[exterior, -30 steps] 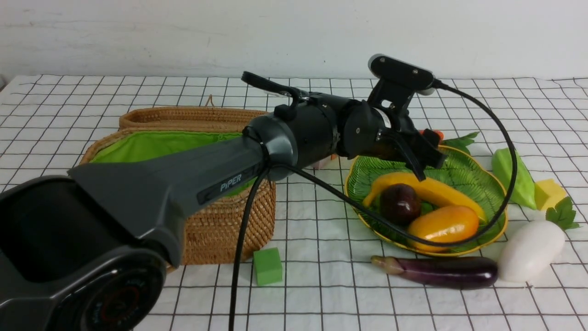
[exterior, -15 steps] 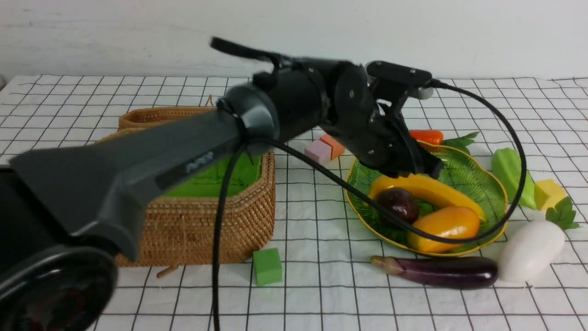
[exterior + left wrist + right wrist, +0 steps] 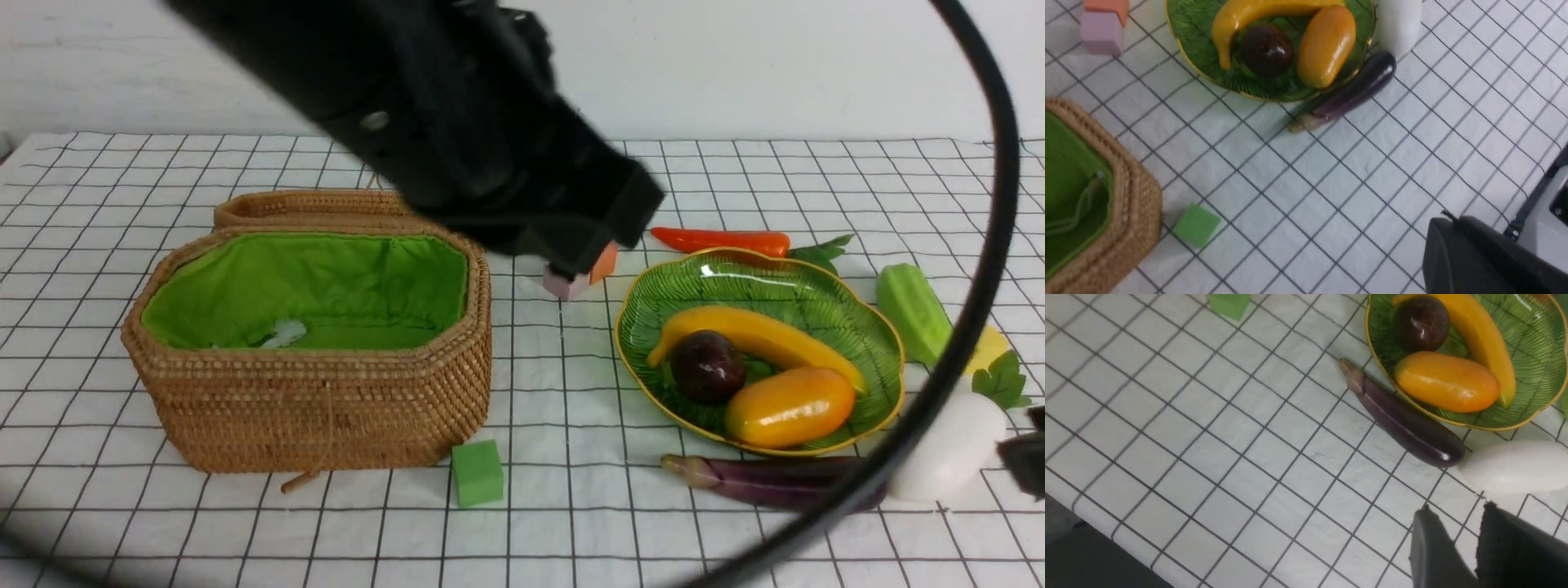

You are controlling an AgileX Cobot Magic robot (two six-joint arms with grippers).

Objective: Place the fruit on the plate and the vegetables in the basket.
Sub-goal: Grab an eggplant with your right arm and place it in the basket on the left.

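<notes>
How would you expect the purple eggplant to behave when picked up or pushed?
The eggplant looks glossy and smooth, so it may slip in a pinch. Its long, rounded body would probably roll if nudged sideways. It lies straight and unsagging, so it is likely stiff.

No text, label, brand or number is showing legibly in any view; nothing readable is coming through.
</notes>
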